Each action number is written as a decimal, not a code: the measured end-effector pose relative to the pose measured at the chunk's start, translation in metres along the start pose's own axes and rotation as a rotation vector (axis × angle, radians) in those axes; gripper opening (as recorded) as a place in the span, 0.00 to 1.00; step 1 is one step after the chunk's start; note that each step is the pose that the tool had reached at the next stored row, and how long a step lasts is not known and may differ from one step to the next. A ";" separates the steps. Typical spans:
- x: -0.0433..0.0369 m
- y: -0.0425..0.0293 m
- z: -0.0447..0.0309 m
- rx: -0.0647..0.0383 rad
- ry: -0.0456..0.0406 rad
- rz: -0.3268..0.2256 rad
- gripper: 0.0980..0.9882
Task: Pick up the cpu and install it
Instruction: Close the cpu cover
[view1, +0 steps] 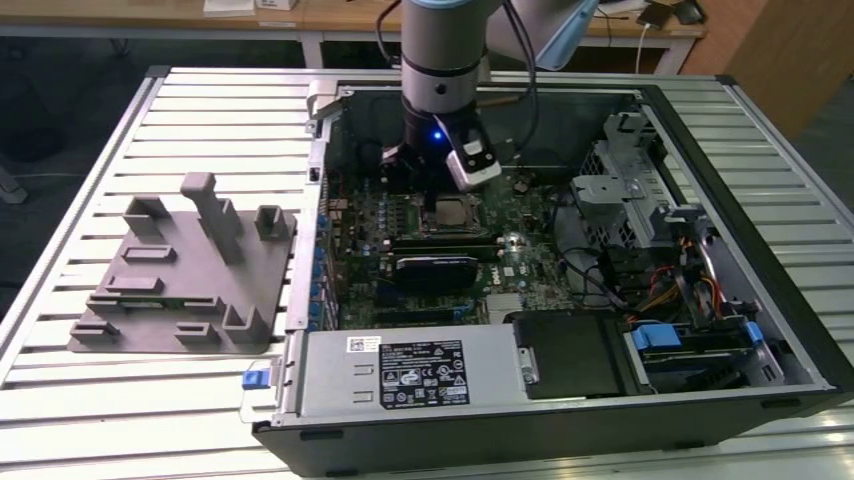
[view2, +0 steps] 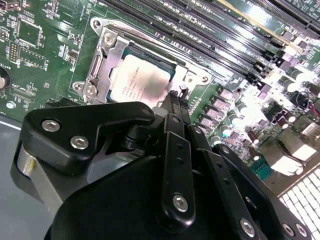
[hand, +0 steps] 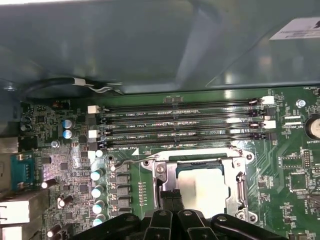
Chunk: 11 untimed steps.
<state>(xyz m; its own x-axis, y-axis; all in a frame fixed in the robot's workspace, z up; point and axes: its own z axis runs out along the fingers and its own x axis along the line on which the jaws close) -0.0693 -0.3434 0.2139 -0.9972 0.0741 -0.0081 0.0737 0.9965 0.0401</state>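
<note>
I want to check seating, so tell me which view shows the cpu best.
The second wrist view: the cpu lies almost whole inside the socket frame. In the first wrist view the hand hides part of it; the exterior view shows it small, under the arm.

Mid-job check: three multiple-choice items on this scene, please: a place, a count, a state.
1. Where does the cpu lie? A) on the grey fixture block B) in the motherboard socket C) on the slatted table
2. How many memory slots run beside the socket? A) two B) six C) four
3. How is the computer case? A) open, motherboard exposed B) shut, panel on C) standing upright
Key: 1 B, the second wrist view shows its silver top within the socket; 2 C, the first wrist view shows four; 3 A, the exterior view shows the board.
</note>
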 end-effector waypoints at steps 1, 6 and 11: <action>0.0000 0.0000 -0.0010 0.000 0.0000 0.000 0.01; -0.0001 0.0002 -0.0037 0.000 -0.0001 0.000 0.01; -0.0001 0.0001 -0.0039 0.000 0.0000 0.000 0.01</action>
<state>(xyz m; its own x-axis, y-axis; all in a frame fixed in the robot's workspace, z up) -0.0692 -0.3434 0.2178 -0.9972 0.0739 -0.0081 0.0735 0.9965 0.0400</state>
